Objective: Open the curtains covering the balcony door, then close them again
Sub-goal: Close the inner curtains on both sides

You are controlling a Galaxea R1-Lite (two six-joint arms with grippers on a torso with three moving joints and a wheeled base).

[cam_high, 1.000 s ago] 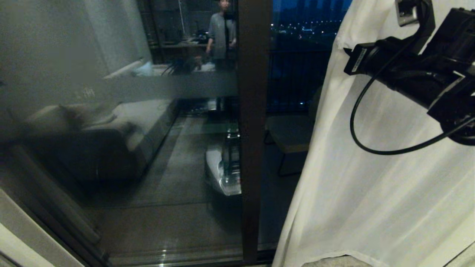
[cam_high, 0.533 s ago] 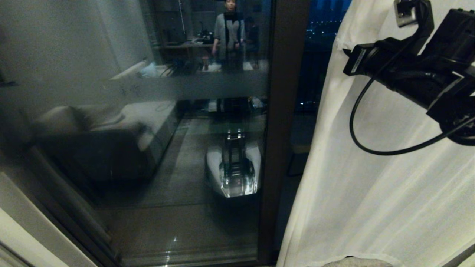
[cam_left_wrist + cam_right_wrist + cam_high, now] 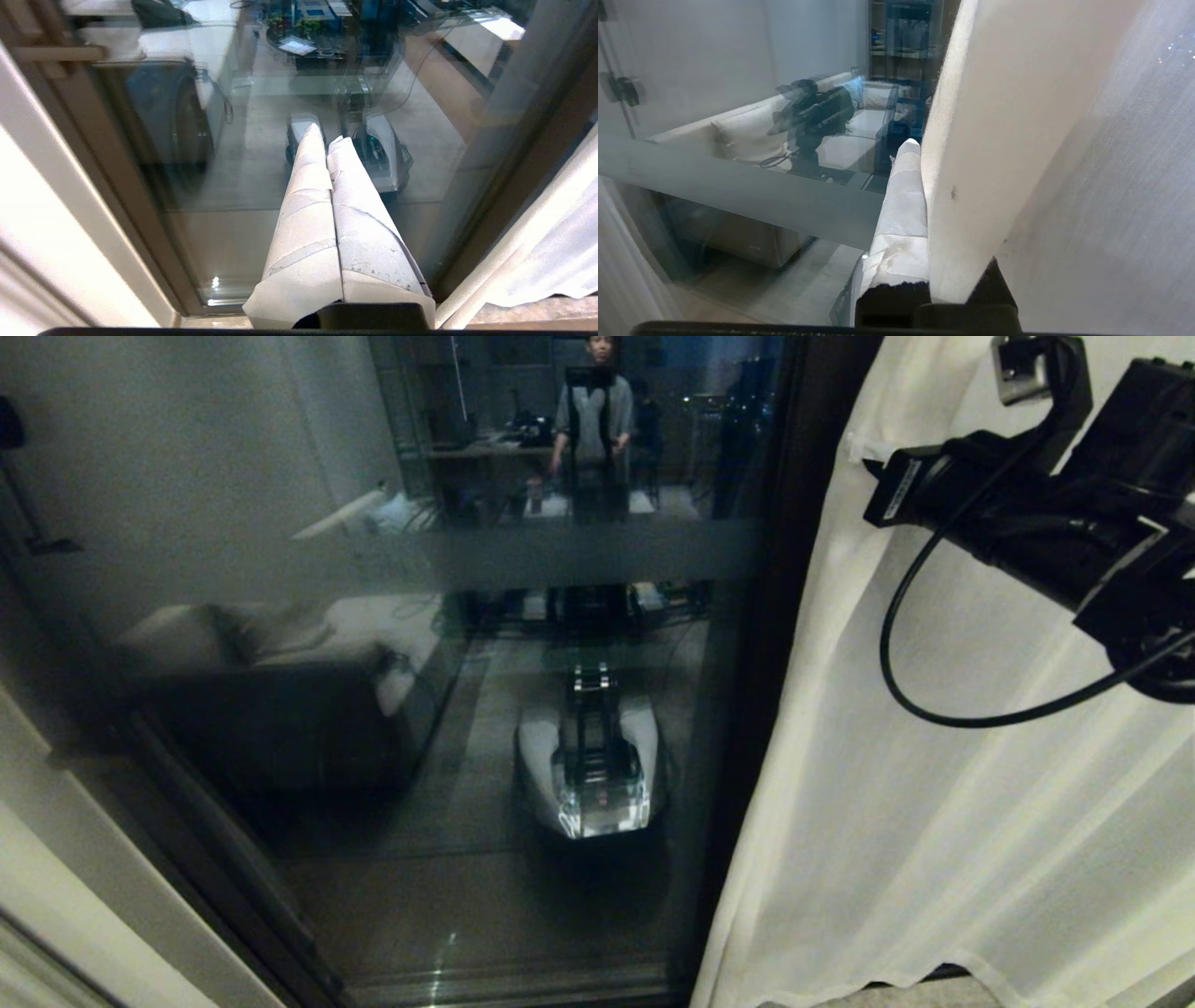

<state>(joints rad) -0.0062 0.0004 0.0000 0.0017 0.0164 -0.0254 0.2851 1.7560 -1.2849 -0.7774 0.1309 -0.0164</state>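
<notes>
A cream curtain (image 3: 934, 803) hangs on the right of the head view, its left edge running down beside the dark frame post (image 3: 794, 569) of the balcony door (image 3: 420, 709). My right arm (image 3: 1074, 523) reaches in at the upper right, up against the fabric. In the right wrist view my right gripper (image 3: 920, 149) is shut on a fold of the curtain (image 3: 1017, 116); one wrapped finger (image 3: 901, 210) shows and the fabric hides the other. My left gripper (image 3: 327, 137) is shut and holds nothing. It points at the lower glass, with the curtain (image 3: 551, 242) off to one side.
The glass mirrors the room: a person (image 3: 597, 420) standing at the back, a sofa (image 3: 261, 709) and my own base (image 3: 597, 775). A pale wall strip (image 3: 56, 915) borders the door on the left. The door's bottom rail (image 3: 523, 980) runs along the floor.
Part of the head view has shifted. The door's frame post has slid right in the picture to meet the curtain's edge, closing the dark gap with city lights. The arm and curtain keep their place.
</notes>
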